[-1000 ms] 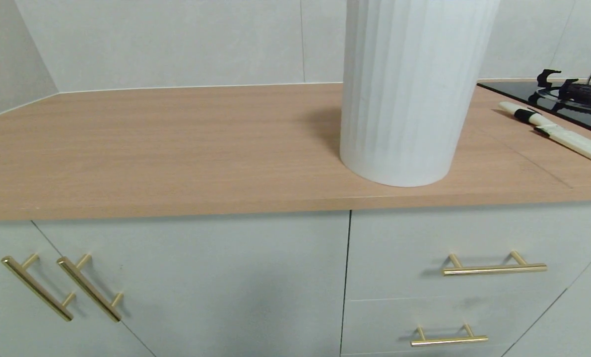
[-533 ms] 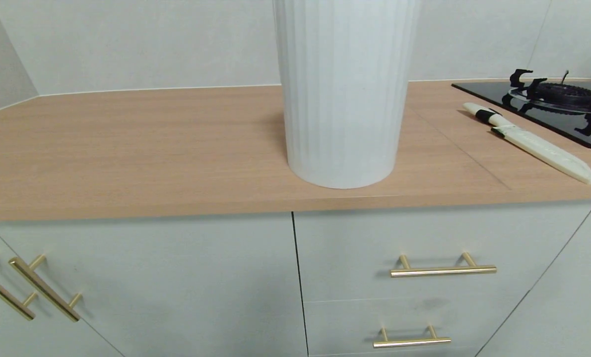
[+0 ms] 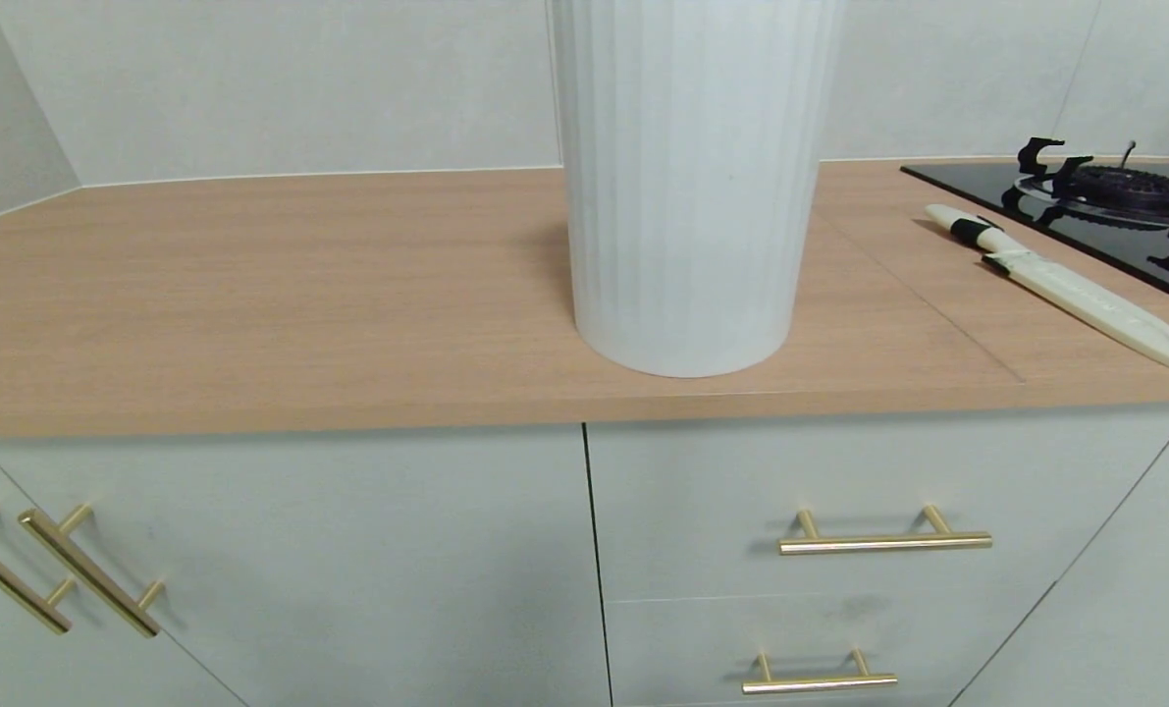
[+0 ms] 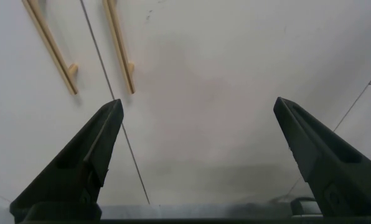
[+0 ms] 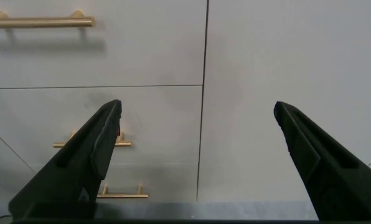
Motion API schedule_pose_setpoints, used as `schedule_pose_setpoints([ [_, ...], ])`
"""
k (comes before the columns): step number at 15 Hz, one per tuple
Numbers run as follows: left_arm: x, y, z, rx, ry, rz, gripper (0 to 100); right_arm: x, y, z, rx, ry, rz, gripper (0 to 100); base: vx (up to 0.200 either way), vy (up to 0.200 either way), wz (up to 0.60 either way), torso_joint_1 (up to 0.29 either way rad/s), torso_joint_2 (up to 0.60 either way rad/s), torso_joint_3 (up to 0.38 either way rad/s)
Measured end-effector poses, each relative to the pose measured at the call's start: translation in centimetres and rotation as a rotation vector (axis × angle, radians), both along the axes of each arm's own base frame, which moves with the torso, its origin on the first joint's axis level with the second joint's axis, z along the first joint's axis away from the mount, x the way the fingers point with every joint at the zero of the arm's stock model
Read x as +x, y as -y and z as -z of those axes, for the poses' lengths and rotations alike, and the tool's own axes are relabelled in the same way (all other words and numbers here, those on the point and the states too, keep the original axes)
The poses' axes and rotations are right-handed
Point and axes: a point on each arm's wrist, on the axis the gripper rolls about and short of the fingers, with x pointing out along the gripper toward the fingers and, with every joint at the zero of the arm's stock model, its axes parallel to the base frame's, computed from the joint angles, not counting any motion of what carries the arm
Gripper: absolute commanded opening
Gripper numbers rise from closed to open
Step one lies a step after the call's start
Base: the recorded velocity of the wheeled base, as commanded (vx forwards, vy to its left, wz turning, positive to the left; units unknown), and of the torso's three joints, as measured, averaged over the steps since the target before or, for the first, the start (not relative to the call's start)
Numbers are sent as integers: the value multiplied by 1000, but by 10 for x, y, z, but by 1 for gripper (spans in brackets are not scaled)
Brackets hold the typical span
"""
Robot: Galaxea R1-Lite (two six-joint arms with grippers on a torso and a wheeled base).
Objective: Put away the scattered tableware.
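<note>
Cream knife point(image 3: 1060, 287) lies on counter point(image 3: 250, 295), well apart from left gripper point(image 4: 197, 102) and right gripper point(image 5: 197, 104), both released.

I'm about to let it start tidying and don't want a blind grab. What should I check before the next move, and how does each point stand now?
1. Left gripper open and empty: ok.
2. Right gripper open and empty: ok.
3. Knife lying flat on the counter, apart from the stove: ok.
4. Container upright on the counter: ok.
5. Room inside the container: cannot tell, its top is cut off.
6. Drawers shut: ok.
</note>
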Motion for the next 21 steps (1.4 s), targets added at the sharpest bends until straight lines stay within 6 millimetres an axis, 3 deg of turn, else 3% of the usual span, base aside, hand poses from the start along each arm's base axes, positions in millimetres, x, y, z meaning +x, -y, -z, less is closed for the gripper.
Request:
schedule_pose_setpoints([
  [6,0,0,0,0,0,0,100,0,0,0,-1,1,0,100,0,0,0,0,0,0],
  [10,0,0,0,1,0,1,100,0,0,0,-1,1,0,100,0,0,0,62,-221,-237],
  [21,0,0,0,1,0,1,100,0,0,0,-1,0,0,100,0,0,0,179,-487,-286],
])
